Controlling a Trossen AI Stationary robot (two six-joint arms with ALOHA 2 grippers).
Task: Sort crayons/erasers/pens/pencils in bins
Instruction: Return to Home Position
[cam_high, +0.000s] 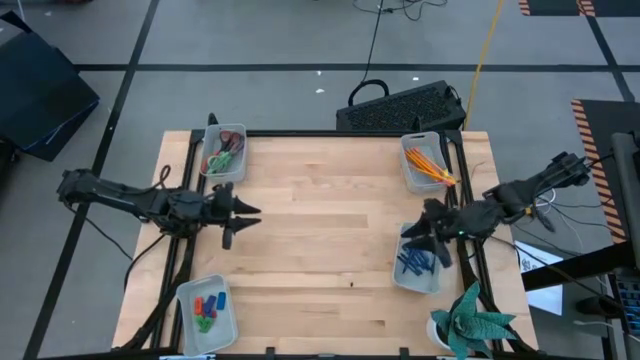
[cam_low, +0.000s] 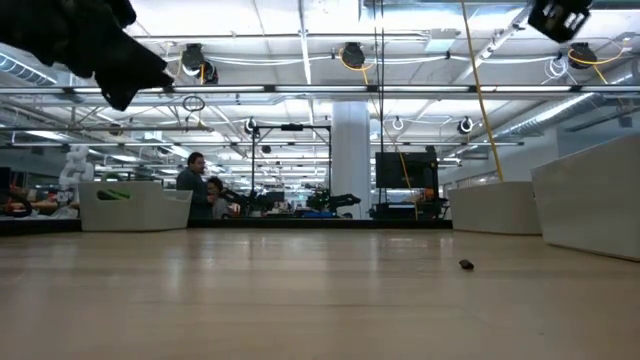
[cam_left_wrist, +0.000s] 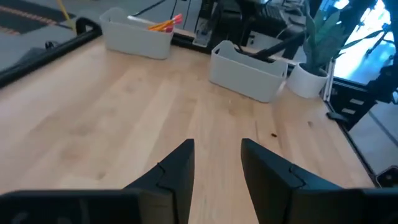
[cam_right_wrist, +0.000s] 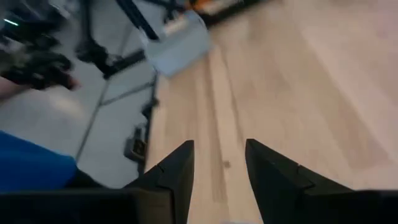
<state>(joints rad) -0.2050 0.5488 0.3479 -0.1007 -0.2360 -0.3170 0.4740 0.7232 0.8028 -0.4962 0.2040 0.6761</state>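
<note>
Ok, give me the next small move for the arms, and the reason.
Probably pull both arms back to rest. The pencils, pens and erasers already lie in their bins, and no loose item shows on the table. The left gripper and right gripper hang with jaws open, holding nothing.

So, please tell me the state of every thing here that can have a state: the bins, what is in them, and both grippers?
Left gripper: open, empty, above bare table.
Right gripper: open, empty, over the pens bin's edge.
Pencils: lying in the far right bin.
Pens: lying in the near right bin.
Erasers: lying in the near left bin.
Far left bin: holds red and green items.
</note>
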